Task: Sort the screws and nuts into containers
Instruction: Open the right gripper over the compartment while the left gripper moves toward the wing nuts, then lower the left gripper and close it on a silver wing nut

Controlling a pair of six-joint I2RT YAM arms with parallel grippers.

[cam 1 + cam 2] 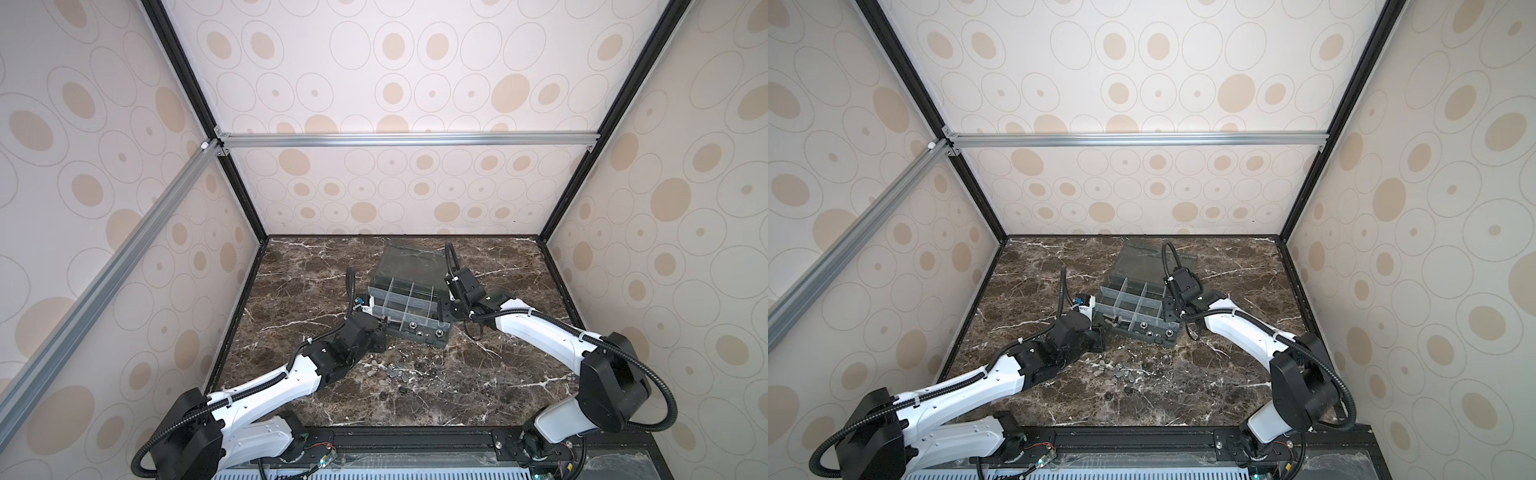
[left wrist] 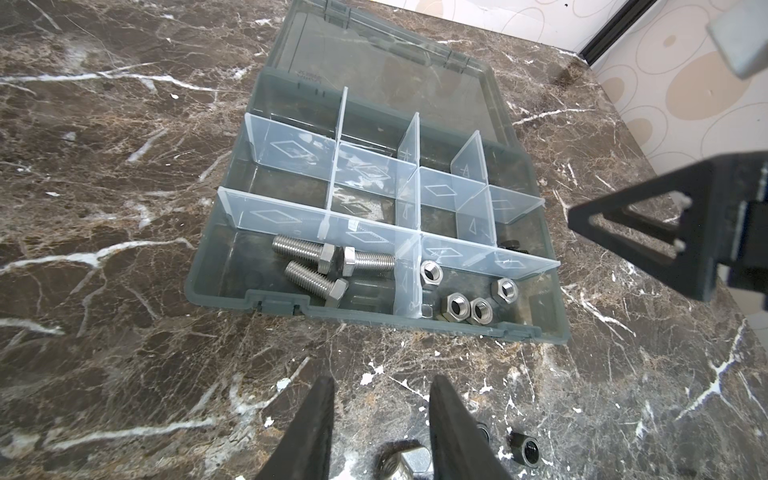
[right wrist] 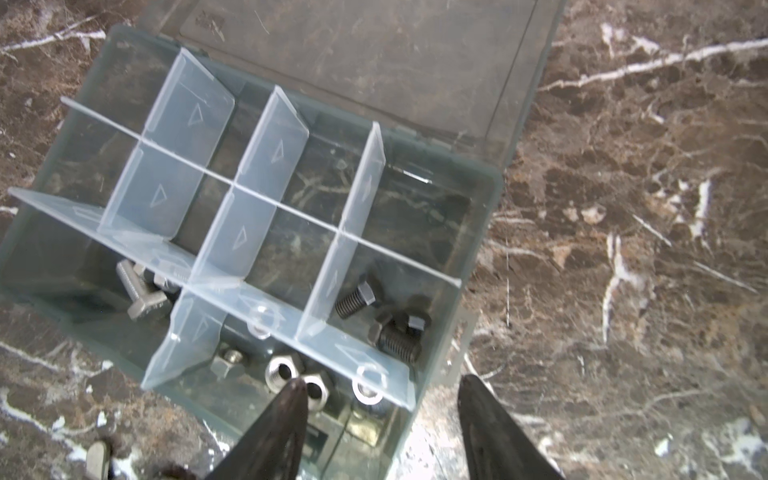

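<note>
Hovering spread and empty, right fingers (image 3: 286, 419) straddle the end wall of the smoky-grey see-through plastic organizer box (image 2: 374, 321), over its cell of silver hex nuts (image 2: 478, 309). Left fingers (image 2: 316, 419) sit part-open around a silver hex-headed metal piece (image 2: 405, 461) just short of the box; can't tell if it's pinched. Confirm grip, clear the rim, release low in the cell holding 3 silver screws (image 2: 328, 266). More loose parts (image 1: 392, 370) lie on the brown marble worktop (image 1: 478, 386).
</note>
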